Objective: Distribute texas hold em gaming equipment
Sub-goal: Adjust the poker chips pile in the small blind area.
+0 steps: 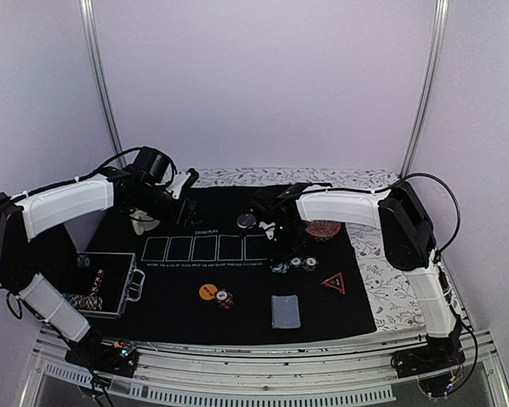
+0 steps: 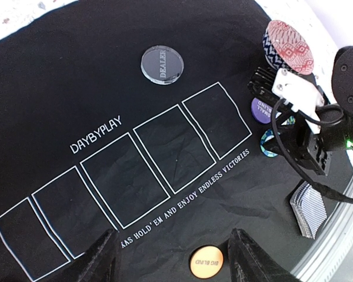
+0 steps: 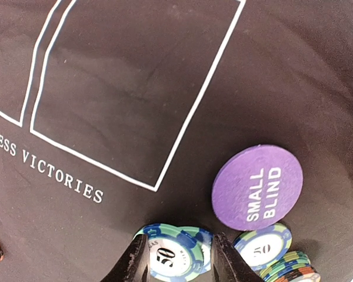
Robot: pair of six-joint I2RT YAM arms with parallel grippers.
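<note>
Black mat [image 3: 135, 88], blue chip [image 3: 166, 257] pinched in right tool [image 3: 179, 239]

A red patterned bowl [image 1: 325, 229] sits on the black mat [image 1: 170, 309], toward its far right. A cream mug [image 1: 142, 224] stands at the mat's far left. A floral cloth [image 1: 392, 292] covers the surface beneath.

Right wrist view: the blue chip [image 3: 167, 258] at 6 o'clock and the chip stack [image 3: 291, 271] at 5 are cut by the bottom edge. Left wrist view: the right arm [image 2: 309, 147] partly hides the purple disc [image 2: 260, 110].
</note>
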